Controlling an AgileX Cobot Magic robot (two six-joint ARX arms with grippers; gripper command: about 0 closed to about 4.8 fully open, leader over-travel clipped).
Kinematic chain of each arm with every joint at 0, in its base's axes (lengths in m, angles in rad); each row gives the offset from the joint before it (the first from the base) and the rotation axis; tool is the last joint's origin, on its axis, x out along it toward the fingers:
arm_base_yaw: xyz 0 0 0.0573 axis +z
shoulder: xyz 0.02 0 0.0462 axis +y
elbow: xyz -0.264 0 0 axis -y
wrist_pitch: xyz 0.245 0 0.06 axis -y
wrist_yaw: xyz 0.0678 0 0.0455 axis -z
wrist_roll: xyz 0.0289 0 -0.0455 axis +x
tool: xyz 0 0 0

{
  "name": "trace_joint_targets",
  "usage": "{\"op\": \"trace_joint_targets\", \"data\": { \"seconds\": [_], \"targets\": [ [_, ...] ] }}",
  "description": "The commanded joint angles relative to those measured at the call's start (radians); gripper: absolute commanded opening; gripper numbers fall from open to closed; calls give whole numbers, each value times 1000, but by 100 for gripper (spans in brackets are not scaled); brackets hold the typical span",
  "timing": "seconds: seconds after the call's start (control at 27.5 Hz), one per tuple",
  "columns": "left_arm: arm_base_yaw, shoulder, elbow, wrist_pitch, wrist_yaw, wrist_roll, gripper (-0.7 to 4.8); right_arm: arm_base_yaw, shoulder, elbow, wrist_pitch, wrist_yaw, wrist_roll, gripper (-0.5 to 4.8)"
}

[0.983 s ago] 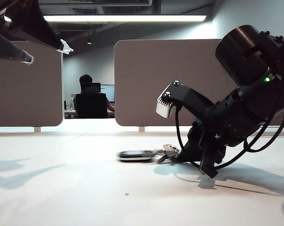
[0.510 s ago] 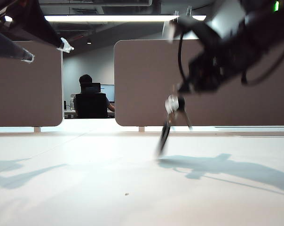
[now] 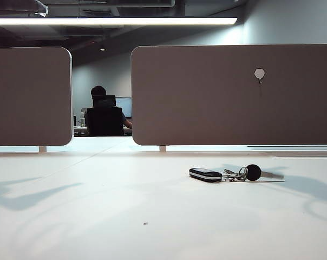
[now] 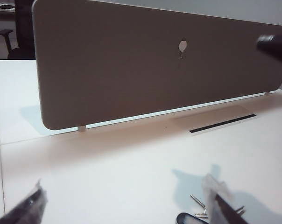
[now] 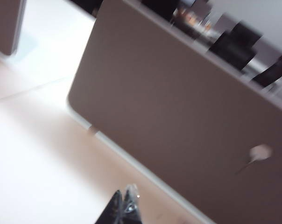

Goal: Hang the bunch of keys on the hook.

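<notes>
1. While the bunch of keys (image 3: 228,174) lies flat on the white table (image 3: 98,206), the hook (image 3: 259,73) on the brown panel (image 3: 207,97) stands bare.
2. Left gripper (image 4: 127,205) hovers above the table, jaws spread wide, empty.
3. Right gripper (image 5: 123,210) faces the panel, fingers pressed together, holding nothing.

Bunch of keys (image 3: 234,174) lay flat on the table (image 3: 98,216), right of centre, in front of the right panel (image 3: 207,97). Fob end pointed left, keys to the right. Hook (image 3: 259,73) sat high on that panel, above and behind the keys, slightly right of them. Left panel (image 3: 31,97) stood beside it with a gap between. Left gripper (image 4: 127,205) hung over the table with jaws apart, keys near one finger. Right gripper (image 5: 124,207) was pinched together, facing the right panel.
</notes>
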Motion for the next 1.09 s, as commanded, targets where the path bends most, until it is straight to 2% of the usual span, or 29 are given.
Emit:
{"op": "trace_joint_targets", "data": {
  "seconds": [0.04,0.15,0.25,0.36,0.47,0.58,0.76,0.84,0.87,1.09],
  "targets": [
    [-2,-2,5,-45,29,0,479,3,-2,-52,-103,-4,116,-7],
    [-2,-2,5,-98,30,0,479,10,-3,-178,-134,-42,178,-7],
    [-2,-2,5,-143,30,0,479,13,0,-327,-64,-117,181,-7],
    [-2,-2,5,-165,29,1,479,11,13,-440,2,-126,208,-7],
    [-2,-2,5,-165,29,1,479,11,57,-468,4,-122,208,6],
    [-2,-2,5,-165,27,4,479,11,146,-468,44,-115,210,225],
    [-2,-2,5,-182,26,5,479,11,222,-468,115,-106,227,219],
    [-2,-2,5,-196,25,31,479,12,237,-468,144,-94,235,210],
    [-2,-2,5,-205,23,35,479,12,246,-467,159,-84,245,198],
    [-2,-2,5,-213,23,35,479,11,264,-467,183,-51,319,198]
  ]
}}
